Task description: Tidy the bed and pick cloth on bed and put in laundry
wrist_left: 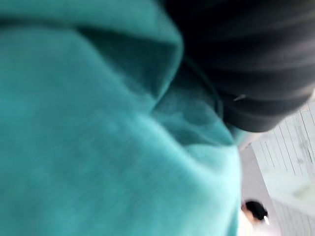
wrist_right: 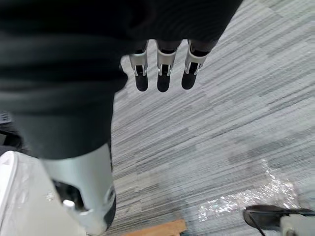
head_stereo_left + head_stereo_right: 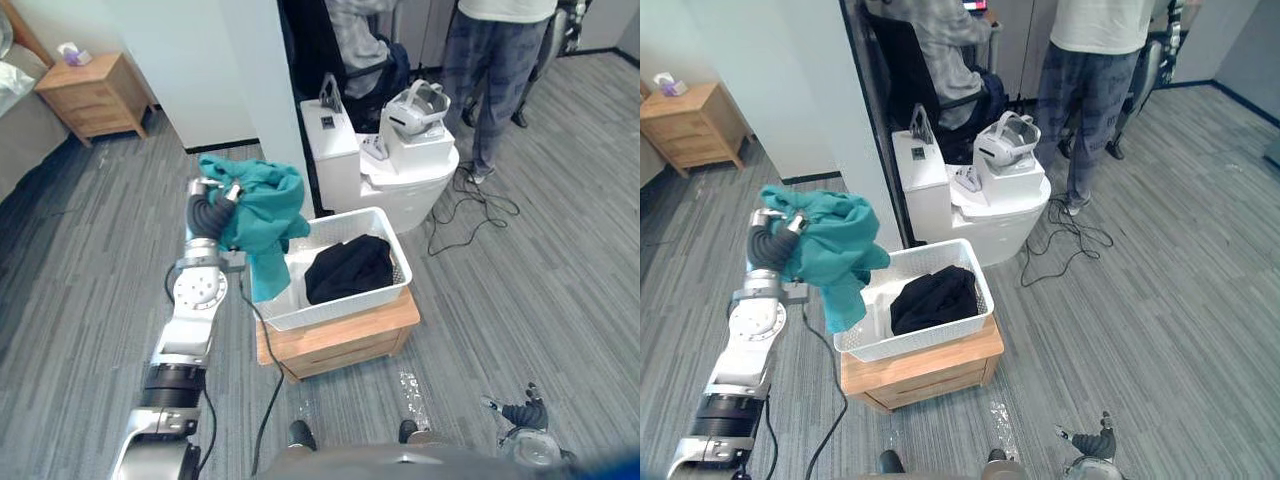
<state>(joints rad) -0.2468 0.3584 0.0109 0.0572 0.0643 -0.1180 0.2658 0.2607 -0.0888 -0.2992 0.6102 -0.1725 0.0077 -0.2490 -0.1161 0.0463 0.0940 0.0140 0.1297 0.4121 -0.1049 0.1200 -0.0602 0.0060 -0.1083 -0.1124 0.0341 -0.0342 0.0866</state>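
Note:
A teal cloth [image 3: 262,215] hangs in the air from my left hand [image 3: 212,205], which is shut on its upper part, fingers curled into the fabric. The cloth's lower end dangles over the left rim of a white laundry basket [image 3: 340,305]. A black garment [image 3: 350,268] lies inside the basket. In the left wrist view the teal cloth [image 1: 98,147] lies right against the hand's dark cover [image 1: 246,64]. My right hand [image 3: 525,412] hangs low at the right, above the carpet, with its fingers [image 2: 162,73] straight and holding nothing.
The basket rests on a low wooden stand [image 3: 340,340]. Behind it is a white round unit [image 3: 400,190] carrying a headset [image 3: 415,110], with cables [image 3: 470,205] on the floor. Two people are at the back. A wooden nightstand [image 3: 95,95] stands far left.

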